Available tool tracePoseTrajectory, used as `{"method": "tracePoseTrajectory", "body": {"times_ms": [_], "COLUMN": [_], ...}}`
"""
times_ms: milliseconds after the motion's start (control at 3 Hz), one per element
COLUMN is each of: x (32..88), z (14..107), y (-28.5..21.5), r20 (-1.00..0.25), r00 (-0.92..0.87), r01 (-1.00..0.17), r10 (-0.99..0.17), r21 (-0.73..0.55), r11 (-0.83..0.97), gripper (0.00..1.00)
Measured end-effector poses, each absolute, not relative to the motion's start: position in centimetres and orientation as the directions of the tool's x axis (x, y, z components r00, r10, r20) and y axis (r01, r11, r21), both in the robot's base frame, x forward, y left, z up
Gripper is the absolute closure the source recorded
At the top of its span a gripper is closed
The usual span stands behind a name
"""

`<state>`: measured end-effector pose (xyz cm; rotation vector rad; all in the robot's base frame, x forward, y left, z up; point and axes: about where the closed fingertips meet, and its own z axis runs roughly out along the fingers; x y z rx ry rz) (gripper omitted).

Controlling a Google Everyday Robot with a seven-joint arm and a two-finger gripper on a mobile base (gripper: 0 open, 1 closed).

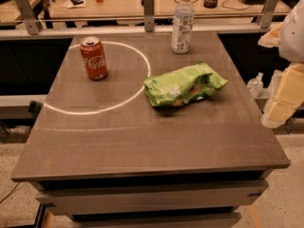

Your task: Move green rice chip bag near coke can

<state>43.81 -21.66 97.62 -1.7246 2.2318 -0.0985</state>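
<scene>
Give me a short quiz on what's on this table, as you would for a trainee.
1. True or false: the green rice chip bag touches the coke can.
2. Which stands nearer the far edge of the table: A, the coke can, or B, the clear bottle?
3. Fill in: the robot's hand hangs beside the table at the picture's ___ edge.
Key: 1 false, they lie apart; 2 B; 3 right.
</scene>
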Motion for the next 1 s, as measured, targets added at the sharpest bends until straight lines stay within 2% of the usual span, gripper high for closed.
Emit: {"method": "tracePoseTrajectory", "body": {"times_ms": [333, 667, 1000], "x": [43.8, 45.6, 50.5], "z": [97.6, 98.5, 99.9], "y": [-21.7, -21.7, -21.9], "r20": [-0.207, -0.267, -0.356], "r00": [-0.221, -0.214, -0.171], "r01": [-0.931, -0.910, -0.875], "r10": [-0.953, -0.939, -0.919], "r21": [-0.246, -0.295, -0.373], "r11": [0.270, 0.292, 0.308], "gripper": [0.00, 0.00, 0.00]}}
